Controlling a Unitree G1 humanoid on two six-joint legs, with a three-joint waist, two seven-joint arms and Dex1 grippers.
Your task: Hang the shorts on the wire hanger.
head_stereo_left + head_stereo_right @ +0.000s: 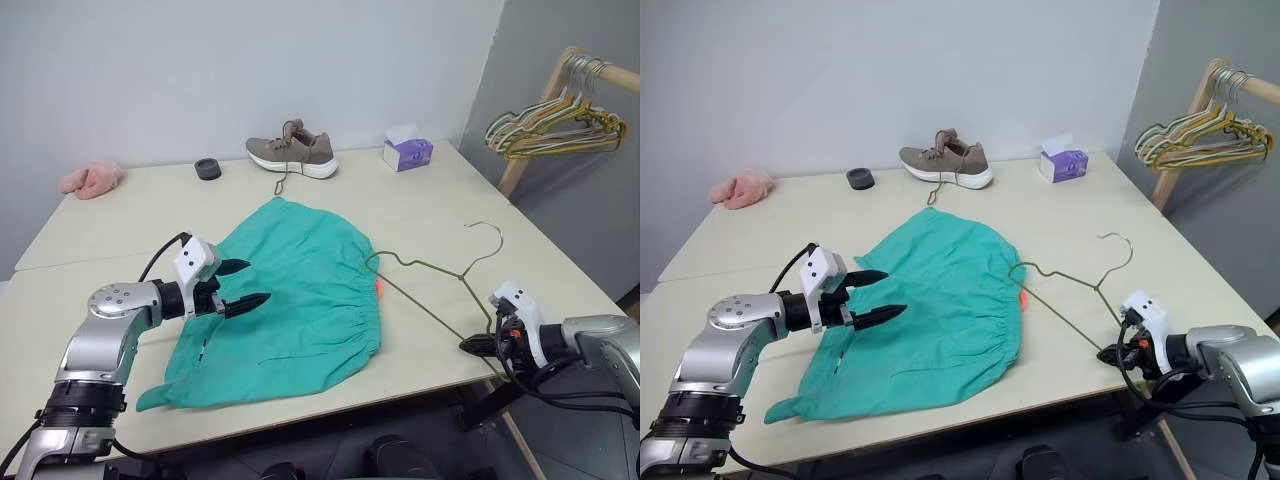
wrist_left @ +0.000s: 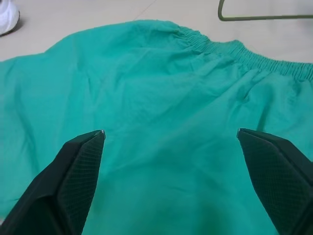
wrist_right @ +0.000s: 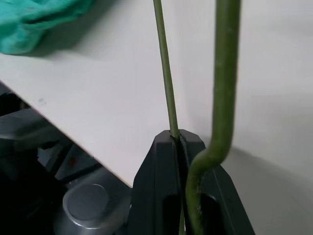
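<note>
Teal shorts (image 1: 290, 300) lie flat between both arms, the wide-open left tool (image 1: 243, 285) just over them, while the right tool (image 1: 472, 346) pinches the wire hanger (image 1: 430, 285) beside their waistband.

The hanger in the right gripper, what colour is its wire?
Olive green; the wire hanger shows best in the right wrist view.

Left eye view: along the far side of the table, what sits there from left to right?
Pink fluffy cloth → small black round object → brown shoe → purple tissue box, then off the table, the bunch of hangers on the wooden rack.
</note>
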